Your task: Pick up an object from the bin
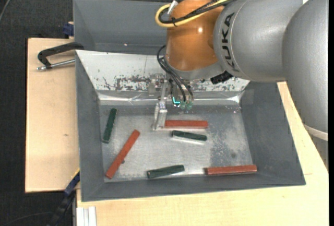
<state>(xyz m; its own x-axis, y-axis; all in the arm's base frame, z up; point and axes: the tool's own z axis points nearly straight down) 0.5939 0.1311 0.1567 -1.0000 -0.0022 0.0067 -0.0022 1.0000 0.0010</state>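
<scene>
My gripper (157, 124) hangs low in the back middle of the bin, under the arm's orange cover. Its tip comes down right at the left end of a short red bar (186, 123) that lies flat, running left to right. Whether it touches that bar I cannot tell. Just in front of the red bar lies a dark green bar (189, 137) with a pale upper edge, slightly tilted. Nothing can be seen held in the gripper.
A dark green bar (109, 125) lies along the left wall and a long red bar (122, 154) lies diagonally at the front left. Near the front wall lie another dark green bar (165, 171) and a red bar (231, 169). The arm overhangs the back right.
</scene>
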